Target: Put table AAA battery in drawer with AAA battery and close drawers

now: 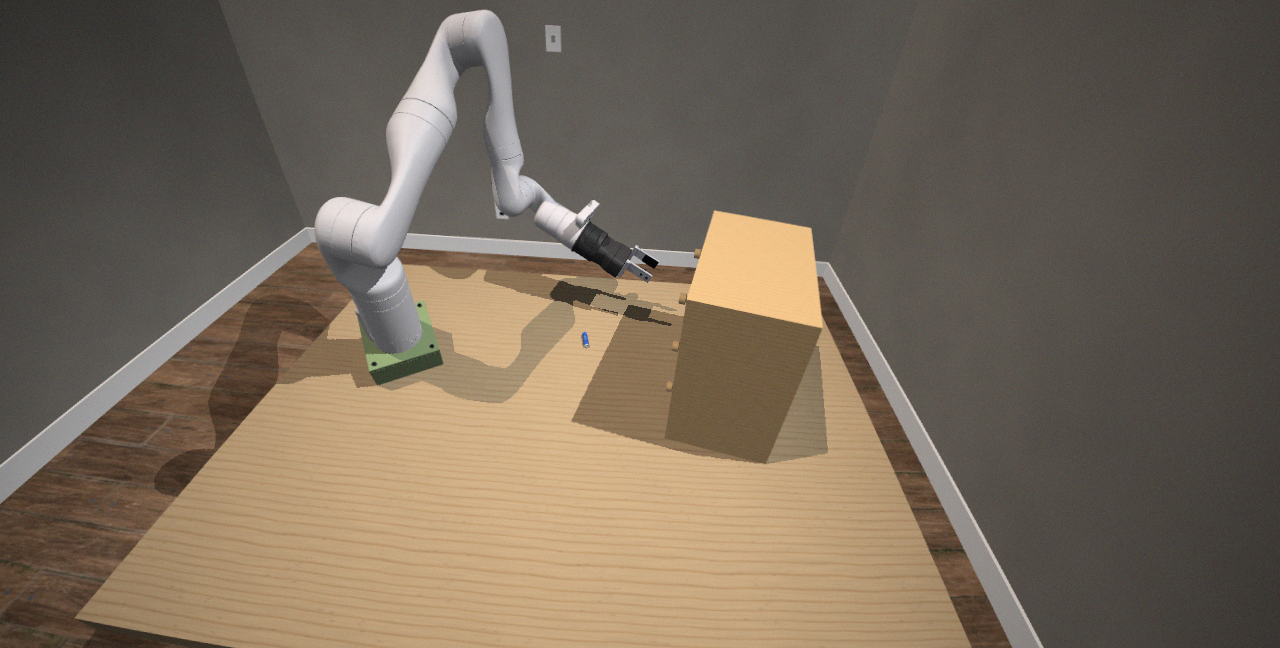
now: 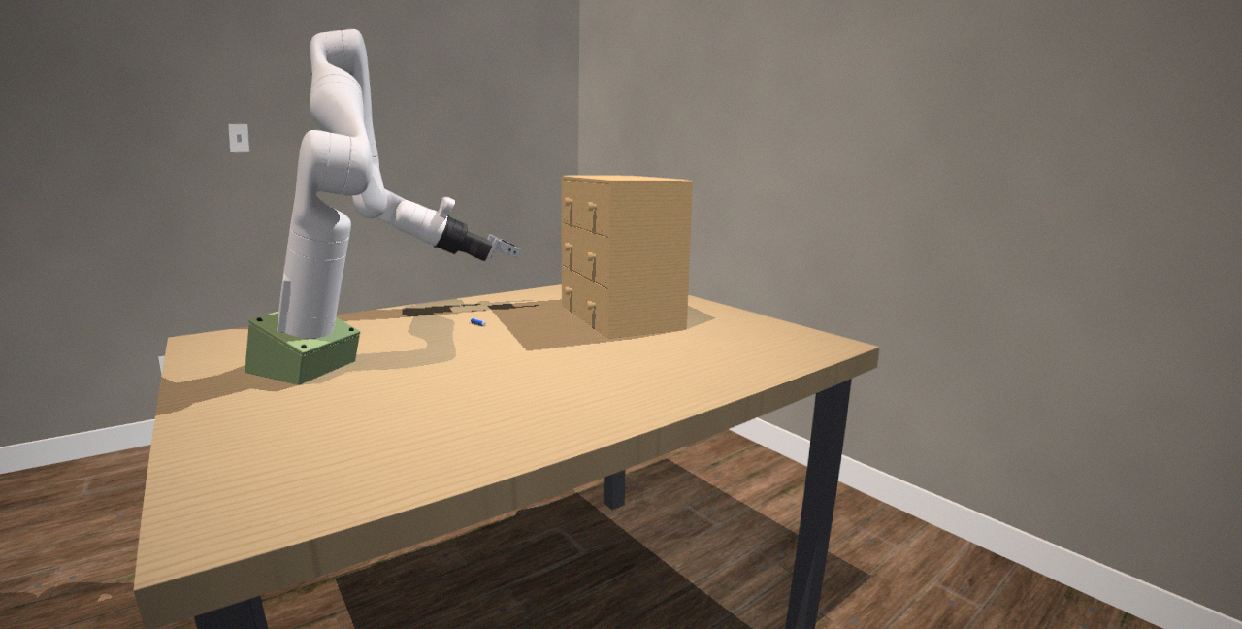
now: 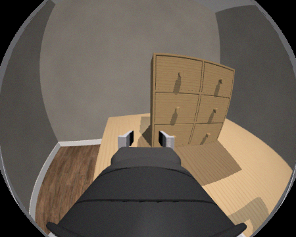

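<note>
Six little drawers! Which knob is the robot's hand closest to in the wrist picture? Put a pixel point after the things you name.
The bottom-left knob [image 3: 173, 136]: it peeks out right beside the hand's [image 3: 146, 139] right-side finger in that picture; the other five appear farther away.

Dim grey walls, sunlit tabletop, hard-edged shadows; wrist view fisheye-bowed, black at corners.

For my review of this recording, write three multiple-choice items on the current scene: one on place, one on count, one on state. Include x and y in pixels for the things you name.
1. Where is the battery?
A) On the chest's top
B) On the table, between arm base and chest
C) In the claw

2. How many drawer fronts does the chest show?
A) Four
B) Six
C) Nine

3. How does the claw stand?
A) Open, holding nothing
B) Shut on a knob
C) Shut, holding nothing

1-B: the blue battery [image 1: 585, 339] [image 2: 477, 321] lies on the bare wood there.
2-B: the chest [image 1: 754, 268] [image 2: 648, 260] [image 3: 152, 99] has three rows of two.
3-A: the claw [image 1: 648, 267] [image 2: 518, 249] [image 3: 146, 135] has its fingers apart with nothing between them.
</note>
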